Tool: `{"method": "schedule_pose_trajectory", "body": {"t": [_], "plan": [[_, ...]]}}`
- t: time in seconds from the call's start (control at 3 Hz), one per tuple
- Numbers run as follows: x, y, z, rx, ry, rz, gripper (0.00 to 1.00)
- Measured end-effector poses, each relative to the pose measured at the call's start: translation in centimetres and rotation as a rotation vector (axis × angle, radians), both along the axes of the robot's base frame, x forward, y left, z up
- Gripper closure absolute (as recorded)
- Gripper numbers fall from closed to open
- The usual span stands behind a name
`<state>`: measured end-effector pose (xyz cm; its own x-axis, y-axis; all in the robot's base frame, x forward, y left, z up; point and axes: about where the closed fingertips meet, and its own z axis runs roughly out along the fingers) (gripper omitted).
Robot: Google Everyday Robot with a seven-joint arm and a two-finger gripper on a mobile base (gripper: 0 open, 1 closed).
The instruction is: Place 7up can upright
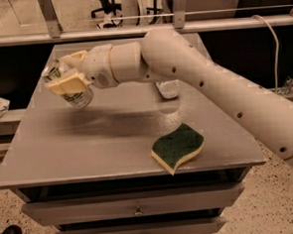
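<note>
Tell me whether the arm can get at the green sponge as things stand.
Probably not yet. Nothing covers the sponge at the front of the table, but the gripper, above the table's left side, has its jaws shut on the tilted can.

One camera view only. It looks down from above the front edge of the grey table (89, 152) and faces toward the rail (131, 33) at the back. It is set close: the tabletop fills most of the frame, with the drawers (82, 208) at the bottom. My arm (224, 84) enters from the right. My gripper (62, 74), clamped on the 7up can (80, 98), sits upper left, over the table's left side.
</note>
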<state>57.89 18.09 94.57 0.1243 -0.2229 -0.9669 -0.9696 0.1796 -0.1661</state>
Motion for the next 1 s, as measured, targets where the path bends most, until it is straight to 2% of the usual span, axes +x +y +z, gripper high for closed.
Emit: {"method": "schedule_pose_trajectory", "body": {"t": [0.33, 0.67, 1.0], "plan": [[-0.3, -0.8, -0.1, 0.007, 0.010, -0.008, 1.00], [-0.8, -0.9, -0.2, 0.109, 0.042, -0.022, 1.00], [-1.3, -0.9, -0.4, 0.180, 0.069, -0.034, 1.00]]}}
